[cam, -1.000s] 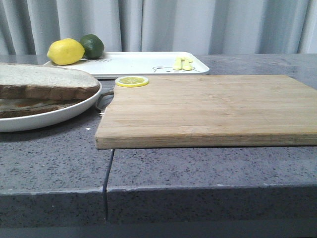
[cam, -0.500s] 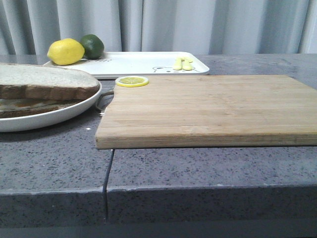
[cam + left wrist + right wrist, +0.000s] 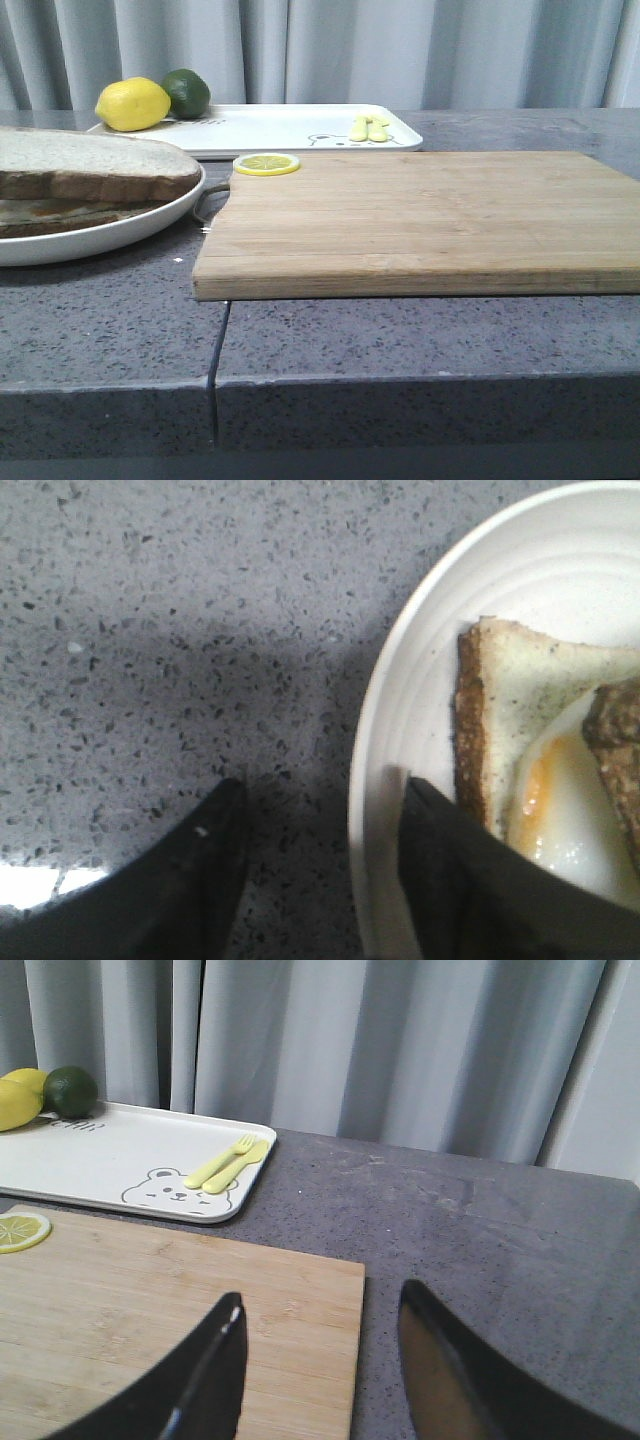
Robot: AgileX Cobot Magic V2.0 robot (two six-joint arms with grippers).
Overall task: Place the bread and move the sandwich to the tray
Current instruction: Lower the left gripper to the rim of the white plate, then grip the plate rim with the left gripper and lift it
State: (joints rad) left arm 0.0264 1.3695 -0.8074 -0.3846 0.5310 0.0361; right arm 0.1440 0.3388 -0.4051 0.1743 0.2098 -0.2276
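Change: nothing has shifted in the front view since the earlier frames.
Bread (image 3: pixel 95 160): lies on top of the sandwich (image 3: pixel 545 770), on its round white plate.
Sandwich: one left finger (image 3: pixel 470 880) sits over the plate rim, beside the crust; the other is outside, above the bench (image 3: pixel 180 630).
Left fingers (image 3: pixel 315 855): apart, straddling the plate rim, not clamped.
Tray (image 3: pixel 130 1155): well beyond the right fingers (image 3: pixel 320 1365), carrying lemon (image 3: pixel 132 104), lime (image 3: pixel 187 92), yellow fork and spoon (image 3: pixel 228 1163).
Right fingers: apart, empty, above the wooden board (image 3: pixel 420 220).
Lemon slice (image 3: pixel 266 164): on the board's far corner.

Lemon (image 3: pixel 133 104) and lime (image 3: pixel 186 92) crowd the tray's (image 3: pixel 290 128) left end.
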